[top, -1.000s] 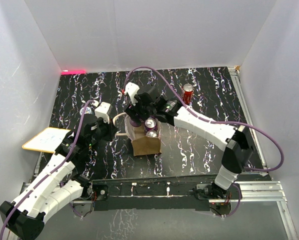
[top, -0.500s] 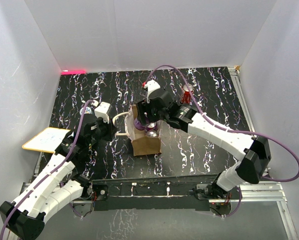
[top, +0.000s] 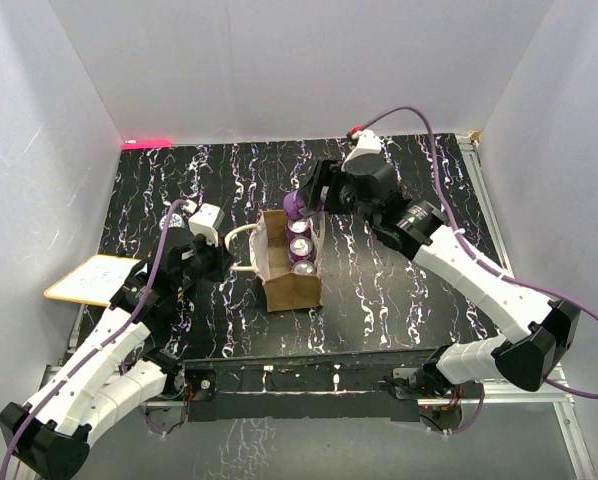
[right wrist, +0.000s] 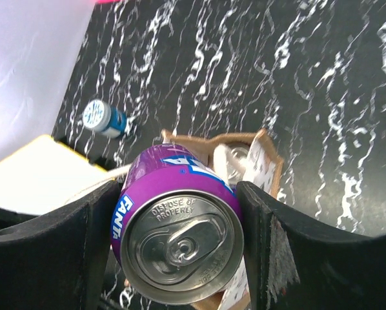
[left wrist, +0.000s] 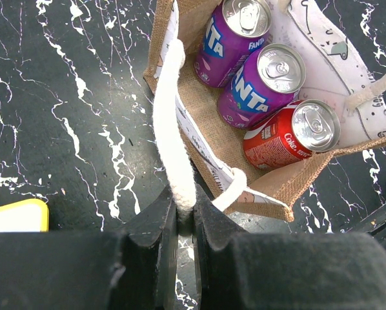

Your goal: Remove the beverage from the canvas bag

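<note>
One purple Fanta can is clamped in the right claw in the overhead view. It is raised, and the canvas bag lies below and nearward of that claw. The left claw sits at the bag's other flank, closed on its cream handle. From the left wrist, the jaws are pressed together on that handle, which runs up and away from them. Just beyond the fingertips, to the right, the bag gapes open with two Fanta cans and a Coke can leaning inside. A yellow-edged board lies off to the claw's left. From the right wrist, the held can fills the gap between the fingers, touching both, with the bag directly underneath and a white-capped blue container farther out on the left. The tab looks unopened, so the can is probably full and fairly heavy. Its wall is stiff but thin enough to dent, and glossy enough to slip. A squeeze across the mid-body, as here, suits it best. The bag is soft cloth and likely needs that handle held to stay put.
</note>
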